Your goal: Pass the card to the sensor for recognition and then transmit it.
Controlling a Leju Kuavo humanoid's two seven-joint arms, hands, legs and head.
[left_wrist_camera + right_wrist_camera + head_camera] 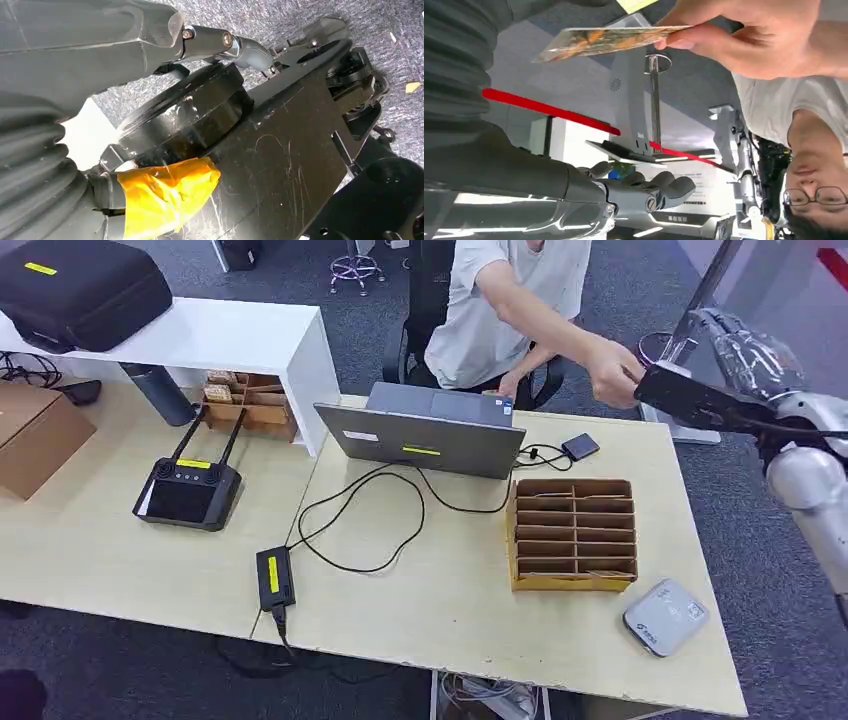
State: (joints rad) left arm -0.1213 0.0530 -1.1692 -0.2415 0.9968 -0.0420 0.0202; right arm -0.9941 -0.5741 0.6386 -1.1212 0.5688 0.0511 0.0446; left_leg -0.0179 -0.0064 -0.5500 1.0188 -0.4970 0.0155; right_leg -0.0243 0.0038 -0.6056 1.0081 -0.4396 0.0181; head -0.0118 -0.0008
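The right hand is raised off the far right end of the surface, fingers apart and empty. Just beside them, a person's hand pinches the card, apparently offering it. The left hand is open.

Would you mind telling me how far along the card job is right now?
Nothing looks done yet. In hand: a person's hand holds the card out beside the right hand, whose fingers have not gripped it. Left: taking it, presenting it to the sensor, then passing it on.
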